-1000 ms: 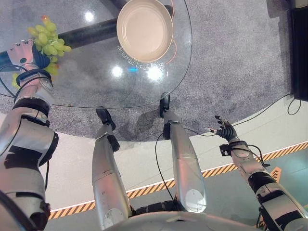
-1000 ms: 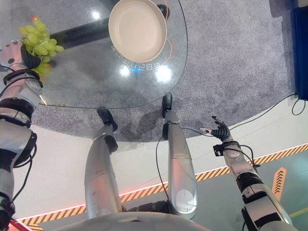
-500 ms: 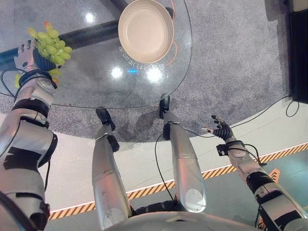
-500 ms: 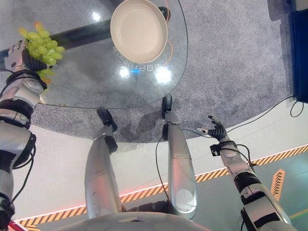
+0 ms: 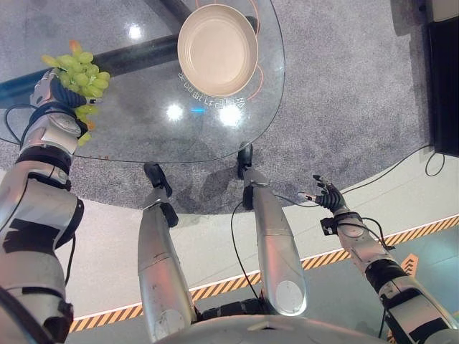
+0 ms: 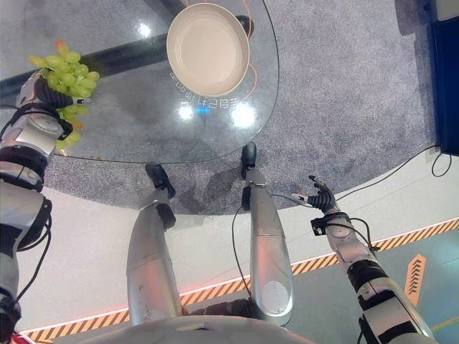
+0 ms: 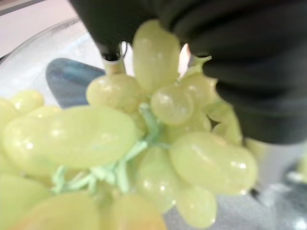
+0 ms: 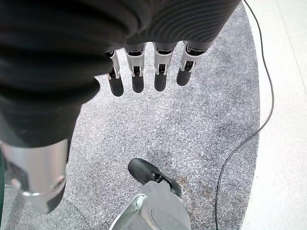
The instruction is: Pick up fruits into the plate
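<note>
We see the left robot hand (image 5: pixel 51 93) over the left edge of the round glass tabletop (image 5: pixel 143 107), its fingers still open round a bunch of green grapes (image 5: pixel 80 72). In the left wrist view the grapes (image 7: pixel 144 143) sit right against the dark cover of that robot hand, with pale green stalks running between the berries. The bunch rests on the glass, well apart from the plate (image 5: pixel 217 49). A few more yellow-green grapes (image 5: pixel 84 125) show below the wrist, near the tabletop's rim; we cannot tell whether they lie loose or belong to the bunch.

The cream plate rests on the far side of the tabletop, and nothing lies in it.

The right robot hand (image 5: pixel 329 198) is held at the robot's right side, over the grey carpet beside the pale floor. In the right wrist view its fingers (image 8: pixel 138 79) are straight and relaxed, holding nothing.
</note>
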Robot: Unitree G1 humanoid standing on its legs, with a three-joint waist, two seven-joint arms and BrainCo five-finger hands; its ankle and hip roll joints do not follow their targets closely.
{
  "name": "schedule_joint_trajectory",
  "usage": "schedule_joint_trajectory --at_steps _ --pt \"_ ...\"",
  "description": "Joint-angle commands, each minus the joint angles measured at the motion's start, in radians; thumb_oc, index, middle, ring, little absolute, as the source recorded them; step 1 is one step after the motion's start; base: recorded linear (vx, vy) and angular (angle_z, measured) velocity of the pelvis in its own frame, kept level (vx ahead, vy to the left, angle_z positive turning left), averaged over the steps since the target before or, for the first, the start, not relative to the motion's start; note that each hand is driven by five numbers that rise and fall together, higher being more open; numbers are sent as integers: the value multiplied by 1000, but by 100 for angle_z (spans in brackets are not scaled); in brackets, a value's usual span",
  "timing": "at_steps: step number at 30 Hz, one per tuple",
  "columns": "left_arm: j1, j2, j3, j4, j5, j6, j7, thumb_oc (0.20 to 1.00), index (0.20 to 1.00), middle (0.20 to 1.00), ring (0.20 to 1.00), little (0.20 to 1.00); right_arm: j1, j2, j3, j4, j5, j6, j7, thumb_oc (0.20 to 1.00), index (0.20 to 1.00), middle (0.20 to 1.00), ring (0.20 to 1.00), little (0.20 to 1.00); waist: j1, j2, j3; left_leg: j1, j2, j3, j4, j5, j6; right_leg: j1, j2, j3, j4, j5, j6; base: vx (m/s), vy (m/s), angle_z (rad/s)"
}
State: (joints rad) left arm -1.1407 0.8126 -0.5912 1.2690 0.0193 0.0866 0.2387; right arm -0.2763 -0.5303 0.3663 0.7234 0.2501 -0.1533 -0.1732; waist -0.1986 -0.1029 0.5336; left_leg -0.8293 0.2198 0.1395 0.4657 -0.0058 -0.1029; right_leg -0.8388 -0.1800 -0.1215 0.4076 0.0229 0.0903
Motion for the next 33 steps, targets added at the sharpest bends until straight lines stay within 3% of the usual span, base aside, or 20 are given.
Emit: schedule_joint_trajectory --at_steps 1,10,18,31,32,33 --pt "102 -135 30 -25 -62 -8 -81 200 200 200 200 200 80 -29 -2 -70 -2 2 -30 1000 1000 1000 1000 1000 -23 -51 -14 -14 -70 63 37 -107 15 0 88 2 -24 -10 14 0 0 0" --pt "98 -150 23 -6 -12 23 -36 200 200 200 200 200 81 -19 10 -69 2 2 -27 1000 1000 1000 1000 1000 -25 -60 -14 -2 -64 68 35 -110 16 12 89 -1 -29 -10 16 0 0 0" --pt "97 -141 37 -14 -60 -28 34 200 200 200 200 200 87 -17 18 -79 0 0 -32 1000 1000 1000 1000 1000 -22 -54 -14 15 -64 71 26 -108 15 24 87 -1 -31 -17 14 0 0 0" --pt "215 -138 155 -250 -218 -260 146 200 200 200 200 200 134 27 3 -103 -46 -17 -38 1000 1000 1000 1000 1000 17 -26 -14 139 -72 82 -38 -101 9 141 62 -31 -56 -40 22 -8 -5 2" --pt "239 -142 175 -293 -226 -295 163 200 200 200 200 200 137 34 -4 -110 -60 -23 -34 1000 1000 1000 1000 1000 22 -25 -14 151 -75 94 -63 -64 17 152 52 -41 -72 -15 15 -68 -23 9" --pt "257 -142 188 -321 -234 -308 162 200 200 200 200 200 139 36 -5 -114 -60 -26 -31 1000 1000 1000 1000 1000 28 -22 -14 169 -75 94 -72 -61 17 168 49 -46 -73 -19 16 -65 -25 10"
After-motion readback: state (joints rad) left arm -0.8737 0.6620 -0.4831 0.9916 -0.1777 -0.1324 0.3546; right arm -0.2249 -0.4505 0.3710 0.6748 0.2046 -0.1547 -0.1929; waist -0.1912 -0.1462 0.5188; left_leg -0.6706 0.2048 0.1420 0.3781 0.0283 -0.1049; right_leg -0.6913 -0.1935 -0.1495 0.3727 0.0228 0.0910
